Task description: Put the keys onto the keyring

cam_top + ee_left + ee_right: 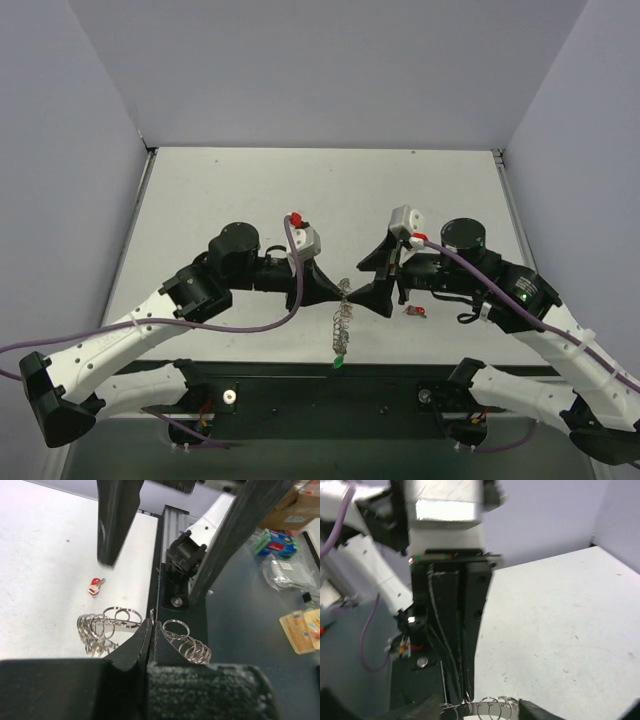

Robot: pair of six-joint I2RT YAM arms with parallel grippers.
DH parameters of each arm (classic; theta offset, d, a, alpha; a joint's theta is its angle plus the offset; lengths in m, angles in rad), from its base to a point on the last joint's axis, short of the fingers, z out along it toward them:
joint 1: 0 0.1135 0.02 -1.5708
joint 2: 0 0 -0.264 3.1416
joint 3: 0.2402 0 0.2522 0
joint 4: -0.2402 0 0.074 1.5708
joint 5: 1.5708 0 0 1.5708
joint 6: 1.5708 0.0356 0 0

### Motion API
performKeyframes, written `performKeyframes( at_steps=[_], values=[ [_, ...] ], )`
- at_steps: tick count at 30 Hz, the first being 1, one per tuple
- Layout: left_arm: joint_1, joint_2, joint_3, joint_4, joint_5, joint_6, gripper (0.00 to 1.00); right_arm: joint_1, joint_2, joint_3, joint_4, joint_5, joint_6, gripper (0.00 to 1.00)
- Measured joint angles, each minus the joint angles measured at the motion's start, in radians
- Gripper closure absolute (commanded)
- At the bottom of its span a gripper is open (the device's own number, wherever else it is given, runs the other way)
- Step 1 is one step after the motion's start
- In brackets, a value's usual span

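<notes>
The keyring (pixel 341 322), a silvery ring frilled with small loops, hangs from my left gripper (pixel 344 292) high above the table's near edge. In the left wrist view the left gripper (pixel 151 624) is shut on the keyring (pixel 102 626), and loops show on both sides of the jaws. A green key (pixel 339 362) hangs at its low end. My right gripper (pixel 368 286) faces the left one, open, with its fingers (pixel 111 540) spread either side of the ring. In the right wrist view the keyring (pixel 492 709) lies between them. A red key (pixel 415 312) lies on the table and also shows in the left wrist view (pixel 95 586).
The black base rail (pixel 320 385) runs along the near table edge below the ring. Grey walls (pixel 80 150) close in the white table (pixel 320 200) on the left, back and right. Purple cables (pixel 240 325) trail from both arms.
</notes>
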Motion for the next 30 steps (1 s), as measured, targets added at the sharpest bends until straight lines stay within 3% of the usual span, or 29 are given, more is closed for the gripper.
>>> performKeyframes(
  at_steps=[3, 6, 19, 30],
  values=[
    [-0.001, -0.048, -0.068, 0.035, -0.049, 0.0, 1.0, -0.042, -0.079, -0.051, 0.07, 0.048, 0.033, 0.09],
    [-0.001, -0.106, -0.137, 0.094, -0.085, -0.001, 1.0, -0.106, -0.135, -0.091, 0.138, 0.082, 0.075, 0.05],
    [-0.001, -0.312, -0.392, 0.46, -0.076, 0.048, 1.0, -0.162, -0.145, -0.174, 0.232, 0.111, 0.151, 0.04],
    [-0.004, -0.39, -0.451, 0.496, -0.086, 0.23, 1.0, -0.176, -0.145, -0.2, 0.244, 0.109, 0.161, 0.04]
  ],
)
